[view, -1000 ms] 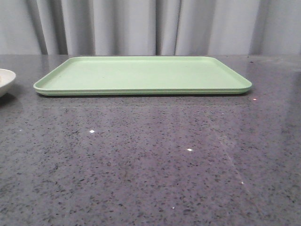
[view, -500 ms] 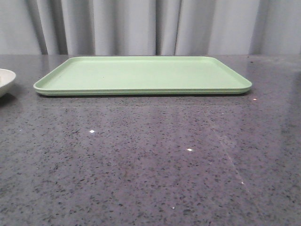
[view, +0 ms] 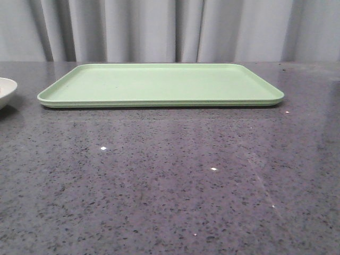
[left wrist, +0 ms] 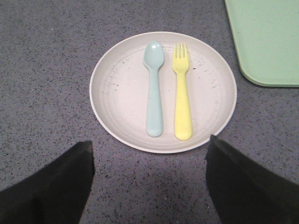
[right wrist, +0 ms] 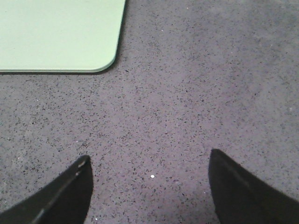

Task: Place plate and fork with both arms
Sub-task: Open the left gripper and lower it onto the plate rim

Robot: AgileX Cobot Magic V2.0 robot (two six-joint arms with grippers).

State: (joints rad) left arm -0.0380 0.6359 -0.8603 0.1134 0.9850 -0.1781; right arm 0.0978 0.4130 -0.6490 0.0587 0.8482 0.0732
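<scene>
The cream-pink speckled plate [left wrist: 121,93] lies on the dark stone table, just beyond my open left gripper [left wrist: 149,147]. On it rests the yellow fork [left wrist: 182,93], beside a pale blue-green spoon [left wrist: 154,88]. The left fingers [left wrist: 56,186] hold nothing and hang above bare table short of the plate's rim. In the front view only the plate's edge [view: 5,91] shows at the far left. My right gripper [right wrist: 149,161] is open over bare table, with nothing between its fingers. Neither gripper shows in the front view.
A large flat light-green tray [view: 159,85] lies across the back middle of the table; a corner of the tray [left wrist: 266,42] sits close beside the plate, and another tray corner [right wrist: 60,37] lies ahead of the right gripper. Grey curtains [view: 170,29] hang behind.
</scene>
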